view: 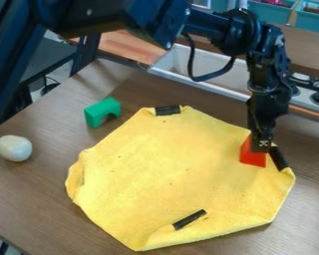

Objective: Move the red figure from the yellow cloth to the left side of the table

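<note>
Green arch (102, 108) and white lump (14, 148) take up table (39, 199) left of yellow cloth (169, 169). Red figure (252, 159) at my gripper's (260, 145) tip; can't tell if gripped.

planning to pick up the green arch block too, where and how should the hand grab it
Probably best from straight above, gripping the solid span over the notch of the green arch block, with one finger on its notched face and one behind. It seems to stand on its two legs, notch down, and apart from the yellow cloth.
</note>
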Controlling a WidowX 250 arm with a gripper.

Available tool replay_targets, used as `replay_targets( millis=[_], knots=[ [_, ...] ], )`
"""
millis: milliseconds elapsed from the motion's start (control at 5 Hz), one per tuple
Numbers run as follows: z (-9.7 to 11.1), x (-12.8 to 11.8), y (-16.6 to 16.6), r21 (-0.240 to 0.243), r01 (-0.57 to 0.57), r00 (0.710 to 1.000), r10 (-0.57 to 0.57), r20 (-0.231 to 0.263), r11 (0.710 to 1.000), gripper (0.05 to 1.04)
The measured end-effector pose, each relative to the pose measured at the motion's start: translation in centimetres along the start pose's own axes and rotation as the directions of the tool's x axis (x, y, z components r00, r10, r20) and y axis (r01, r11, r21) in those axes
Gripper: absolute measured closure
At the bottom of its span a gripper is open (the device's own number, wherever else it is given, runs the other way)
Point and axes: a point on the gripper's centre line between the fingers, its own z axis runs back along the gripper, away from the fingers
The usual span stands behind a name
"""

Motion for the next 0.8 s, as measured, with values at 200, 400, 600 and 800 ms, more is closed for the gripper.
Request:
replay_targets(
  millis=[200,400,600,800],
  knots=[
    [-0.3,0.3,-0.3,0.002,-0.003,1.0,0.003,-0.011,1.0,0.094],
    [-1.6,-0.2,-0.6,0.003,-0.022,0.999,0.022,-0.044,1.0,0.164],
    [-1.8,-0.4,-0.5,0.019,-0.028,0.998,0.029,-0.049,0.999,0.282],
    [-1.8,-0.8,-0.8,0.025,-0.036,0.998,0.037,-0.05,0.999,0.282]
  ],
)
